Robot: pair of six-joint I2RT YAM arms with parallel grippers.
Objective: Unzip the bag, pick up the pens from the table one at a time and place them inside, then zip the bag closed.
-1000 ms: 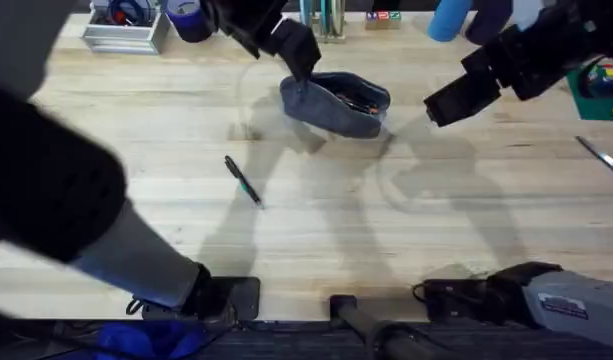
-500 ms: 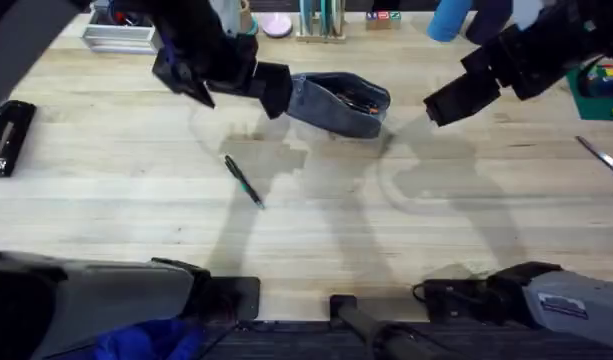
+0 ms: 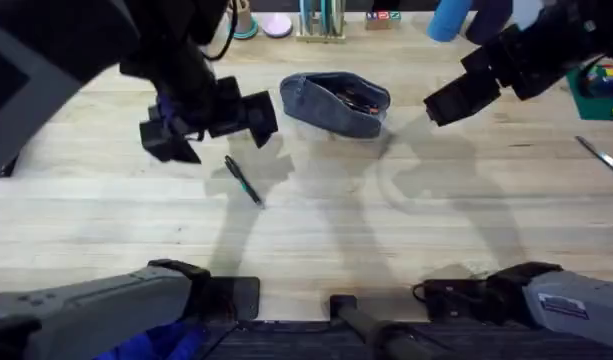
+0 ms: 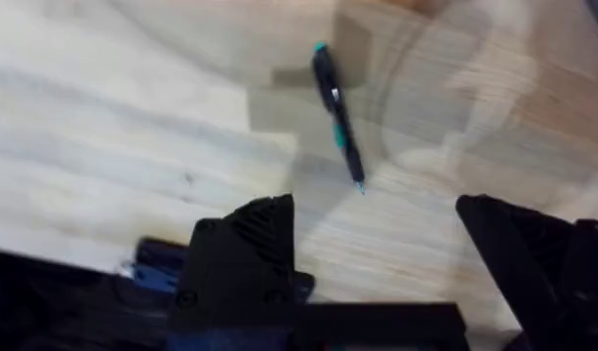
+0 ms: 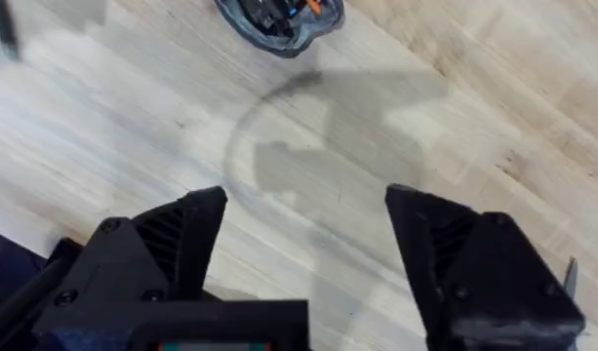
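Overhead view: the bag (image 3: 336, 103) sits on the table (image 3: 406, 230), unzipped, its mouth gaping with dark things inside, too small to tell what.
Landmark: everything below is placed against that bag.
Left arm: sweeps up from the lower-left base, large and dark near the camera, and bends across toward the bag's left end.
Left gripper (image 3: 208, 124): hangs just left of the bag, apart from it, fingers spread wide with nothing between them.
Left wrist camera: both black fingers (image 4: 242, 255) stand far apart over bare wood, and the pen (image 4: 338, 114) lies beyond them, untouched.
Pen on the table: overhead, it lies (image 3: 243, 181) slanted, down and to the left of the bag, near the left gripper but clear of it; a teal-green band shows on its dark barrel.
Right arm: comes in from the upper right, tilted down toward the bag's right end.
Right gripper (image 3: 456, 98): hovers to the right of the bag, well clear, holding nothing.
Right wrist camera: its fingers (image 5: 186, 239) are parted wide over the boards, and the bag (image 5: 279, 21) lies farther off with its opening facing this camera.
Scissors (image 3: 601, 157): far right of the bag, near the table edge.
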